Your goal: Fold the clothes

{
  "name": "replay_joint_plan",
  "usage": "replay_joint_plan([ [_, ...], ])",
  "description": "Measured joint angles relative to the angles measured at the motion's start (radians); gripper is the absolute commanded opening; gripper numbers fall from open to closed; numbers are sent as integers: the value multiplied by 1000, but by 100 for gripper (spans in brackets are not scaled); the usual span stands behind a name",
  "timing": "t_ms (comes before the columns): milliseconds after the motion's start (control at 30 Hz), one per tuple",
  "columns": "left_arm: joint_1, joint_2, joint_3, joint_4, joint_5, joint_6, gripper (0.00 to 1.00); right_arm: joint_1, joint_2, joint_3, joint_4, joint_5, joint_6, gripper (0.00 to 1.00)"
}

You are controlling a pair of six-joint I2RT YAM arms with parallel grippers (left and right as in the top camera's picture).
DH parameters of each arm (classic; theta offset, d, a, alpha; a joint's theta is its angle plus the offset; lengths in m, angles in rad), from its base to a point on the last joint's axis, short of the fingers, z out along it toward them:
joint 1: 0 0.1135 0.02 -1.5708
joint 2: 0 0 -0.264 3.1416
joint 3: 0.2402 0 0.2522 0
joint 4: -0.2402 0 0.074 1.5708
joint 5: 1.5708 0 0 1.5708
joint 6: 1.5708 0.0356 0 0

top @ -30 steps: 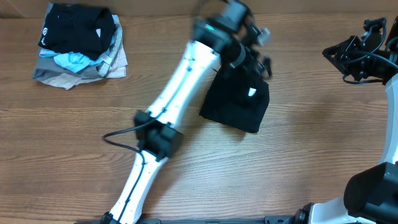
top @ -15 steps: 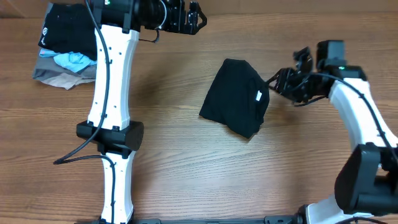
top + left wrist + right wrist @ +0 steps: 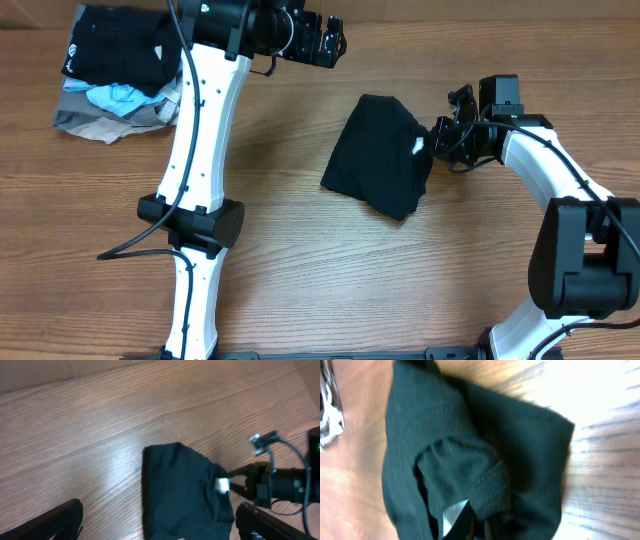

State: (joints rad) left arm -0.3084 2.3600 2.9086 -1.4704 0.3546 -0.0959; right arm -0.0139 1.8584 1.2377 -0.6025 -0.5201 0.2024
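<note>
- A pile of folded pieces (image 3: 110, 85) is lying in the upper left of the overhead frame.
- The left gripper (image 3: 335, 42) is hovering at upper centre, its 2 fingers spread wide and grasping nothing.
- The black garment (image 3: 378, 155) is lying bunched on the wooden table (image 3: 300, 250) at centre, its white label (image 3: 418, 147) showing on its right edge.
- The right gripper (image 3: 441, 138) is touching that edge beside the label. I cannot tell whether it is clamping the cloth.

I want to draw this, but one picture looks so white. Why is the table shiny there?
Right wrist view: glare washes out the table beside the black garment. Left wrist view: a softer sheen on the table. Overhead view: even light, sharp.
</note>
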Motion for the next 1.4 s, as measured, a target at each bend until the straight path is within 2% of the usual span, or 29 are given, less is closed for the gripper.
replay_joint_plan([
  [233, -26, 0, -94, 4, -42, 19, 100, -92, 0, 0, 18, 36, 30, 4],
  [267, -26, 0, -109, 8, -45, 23, 100, -99, 0, 0, 13, 42, 30, 10],
  [300, -26, 0, -126, 13, -46, 29, 100, -107, 0, 0, 0, 59, 32, 38],
  [433, -26, 0, -159, 16, -89, 64, 100, -102, 0, 0, -49, 123, 35, 97],
  [467, -26, 0, -159, 15, -97, 74, 100, -103, 0, 0, -55, 139, 42, 100],
  [567, -32, 0, -159, 15, -110, 93, 100, -142, 0, 5, -88, 157, 66, 100],
  [633, -51, 0, -161, 19, -116, 108, 100, -227, 6, 55, -179, 158, 79, 100],
  [767, -164, 0, -201, 91, -129, 143, 100, -368, 8, 188, -265, 160, 82, 100],
  [900, -321, 2, -310, 201, -177, 156, 100, -471, 8, 243, -297, 161, 80, 100],
  [1067, -502, 67, -376, 286, -254, 159, 100, -504, 8, 243, -323, 162, 66, 100],
  [1267, -587, 197, -387, 341, -380, 159, 98, -502, 8, 243, -325, 162, 60, 100],
  [1400, -591, 262, -388, 361, -413, 159, 97, -502, 8, 243, -325, 162, 59, 100],
])
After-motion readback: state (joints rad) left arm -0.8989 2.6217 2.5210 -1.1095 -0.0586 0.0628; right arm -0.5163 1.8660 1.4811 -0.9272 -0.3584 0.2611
